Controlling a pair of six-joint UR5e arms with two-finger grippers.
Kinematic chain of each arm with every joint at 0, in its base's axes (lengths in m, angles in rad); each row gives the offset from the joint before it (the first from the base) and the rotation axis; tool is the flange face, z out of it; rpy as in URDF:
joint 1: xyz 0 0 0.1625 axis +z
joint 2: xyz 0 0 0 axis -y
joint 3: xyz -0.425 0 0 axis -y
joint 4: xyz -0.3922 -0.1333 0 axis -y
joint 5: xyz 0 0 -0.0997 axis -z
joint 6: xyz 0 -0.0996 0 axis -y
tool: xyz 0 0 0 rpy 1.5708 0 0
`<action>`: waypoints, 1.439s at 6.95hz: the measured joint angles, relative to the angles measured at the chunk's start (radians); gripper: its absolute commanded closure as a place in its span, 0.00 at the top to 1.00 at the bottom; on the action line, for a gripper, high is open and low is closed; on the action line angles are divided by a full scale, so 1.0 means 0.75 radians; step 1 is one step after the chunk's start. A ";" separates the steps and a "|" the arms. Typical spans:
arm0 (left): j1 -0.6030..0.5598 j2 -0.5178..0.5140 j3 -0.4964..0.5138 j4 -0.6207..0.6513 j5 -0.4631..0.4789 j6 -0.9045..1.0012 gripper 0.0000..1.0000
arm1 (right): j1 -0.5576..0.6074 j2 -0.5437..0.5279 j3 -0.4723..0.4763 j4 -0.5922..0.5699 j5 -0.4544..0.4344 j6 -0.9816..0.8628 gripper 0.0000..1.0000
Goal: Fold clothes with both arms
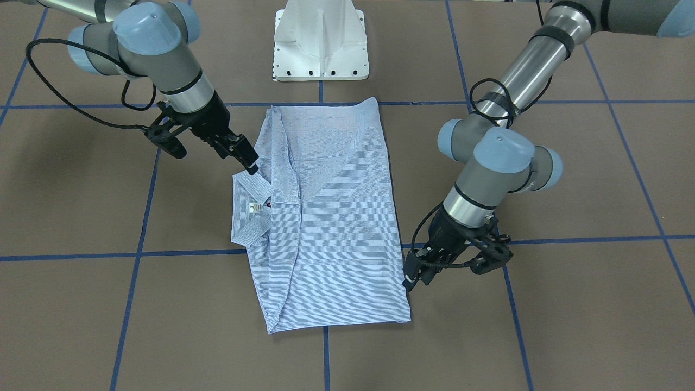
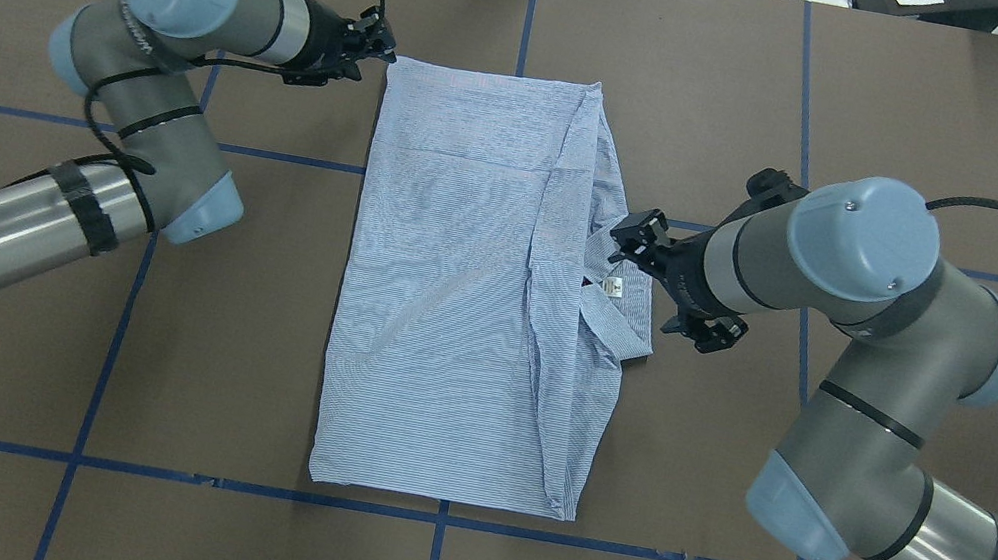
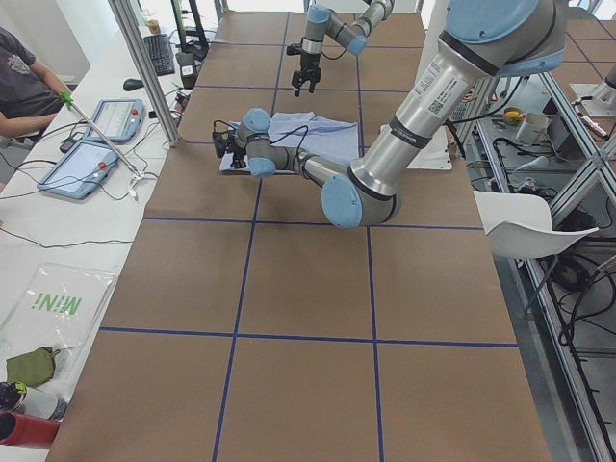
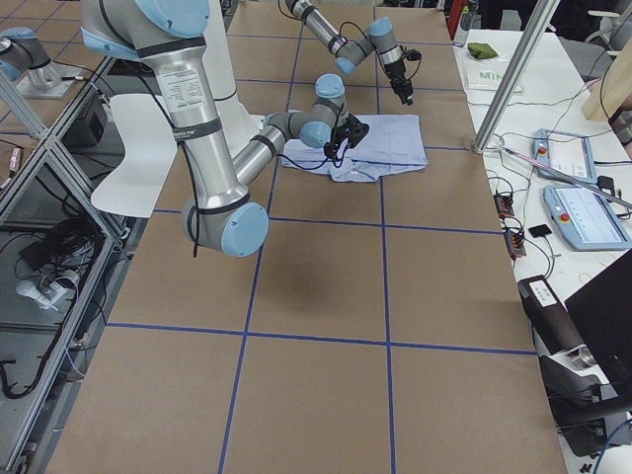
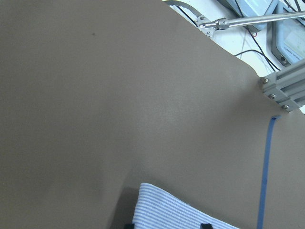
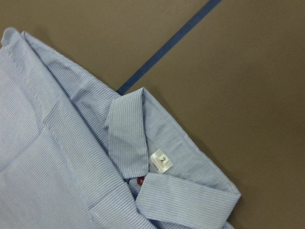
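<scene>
The blue-and-white pinstriped shirt (image 1: 331,217) (image 2: 446,292) lies flat on the brown table, folded into a long rectangle. Its collar (image 1: 247,217) (image 6: 128,138), with a white neck label (image 6: 160,162) and a dark red button (image 6: 139,181), sticks out on my right side. My right gripper (image 1: 247,157) (image 2: 626,238) hovers just beside the collar, open and empty. My left gripper (image 1: 408,281) (image 2: 382,50) is open at the shirt's far left corner. In the left wrist view that corner (image 5: 167,210) lies between the two fingertips.
The white pedestal base (image 1: 320,43) stands at the shirt's near end. Blue tape lines (image 2: 439,518) cross the table. A side bench with tablets (image 3: 91,159) and an aluminium post (image 3: 144,67) lies beyond the far edge, with a person (image 3: 19,77) there.
</scene>
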 measured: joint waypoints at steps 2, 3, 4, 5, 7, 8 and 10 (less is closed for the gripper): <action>-0.047 0.223 -0.294 0.002 -0.093 0.004 0.56 | -0.138 0.105 -0.060 -0.176 -0.143 -0.308 1.00; -0.083 0.289 -0.360 0.001 -0.147 0.005 0.56 | -0.193 0.139 -0.069 -0.280 -0.206 -0.503 1.00; -0.111 0.338 -0.398 0.001 -0.183 0.014 0.56 | -0.231 0.171 -0.078 -0.358 -0.254 -0.664 1.00; -0.123 0.373 -0.420 0.000 -0.198 0.032 0.56 | -0.250 0.212 -0.117 -0.404 -0.293 -0.802 1.00; -0.128 0.398 -0.428 0.000 -0.204 0.051 0.56 | -0.256 0.309 -0.265 -0.428 -0.354 -0.971 1.00; -0.128 0.402 -0.428 0.001 -0.205 0.053 0.56 | -0.256 0.328 -0.302 -0.431 -0.366 -1.010 1.00; -0.129 0.403 -0.428 0.002 -0.205 0.054 0.56 | -0.249 0.325 -0.326 -0.445 -0.376 -1.068 1.00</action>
